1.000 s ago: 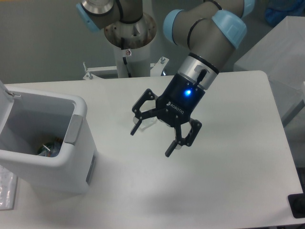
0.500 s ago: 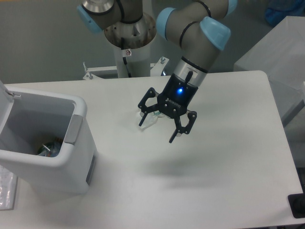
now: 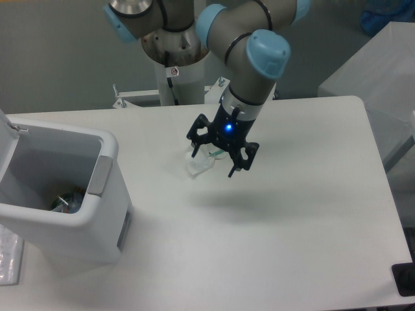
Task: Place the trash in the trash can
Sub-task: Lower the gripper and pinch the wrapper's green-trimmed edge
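White table (image 3: 311, 214): spread-fingered pincer (image 3: 213, 164) above crumpled wrapper (image 3: 200, 164); no writing legible.

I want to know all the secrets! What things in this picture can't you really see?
- Wrapper: the gripper partly covers it; its full shape is hidden.
- Inside the trash can: the front wall hides most of it; only a bit of the bottle shows.
- Trash can lid: the left edge cuts it off.

Robotics lab, pedestal-mounted arm (image 3: 246, 58), bare white table (image 3: 292, 220), grey wall (image 3: 58, 58)
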